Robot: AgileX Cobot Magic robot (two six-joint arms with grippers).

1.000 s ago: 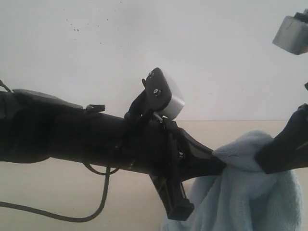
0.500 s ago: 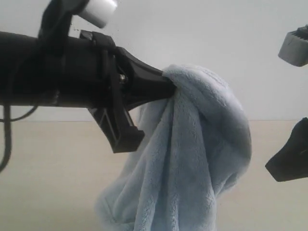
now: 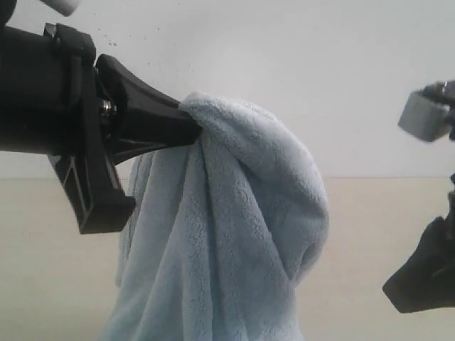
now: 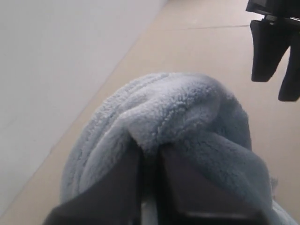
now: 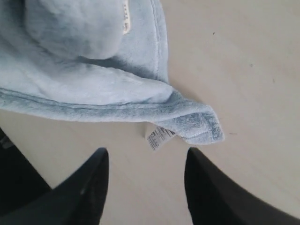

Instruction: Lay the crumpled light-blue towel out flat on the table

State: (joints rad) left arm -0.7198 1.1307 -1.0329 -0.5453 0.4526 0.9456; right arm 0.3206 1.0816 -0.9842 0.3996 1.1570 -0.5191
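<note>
The light-blue towel (image 3: 234,234) hangs bunched from my left gripper (image 3: 190,122), which is shut on a fold at its top. The lower part drops out of the exterior view. In the left wrist view the towel (image 4: 178,108) drapes over the shut left gripper (image 4: 151,157). My right gripper (image 3: 418,284) stands apart to the right, open and holding nothing. In the right wrist view the right gripper (image 5: 145,157) hovers open over the table (image 5: 243,70), just short of a towel corner (image 5: 201,124) with a white tag (image 5: 158,137) that lies on the tabletop.
A white wall (image 3: 320,64) rises behind the beige table (image 3: 43,284). The right arm's grey camera block (image 3: 423,114) sits at the upper right. The open fingers of the right gripper (image 4: 275,79) also show in the left wrist view.
My left gripper has risen and shifted left, lifting the towel higher in a hanging bundle. The right gripper, earlier against the towel, now stands apart from it.
</note>
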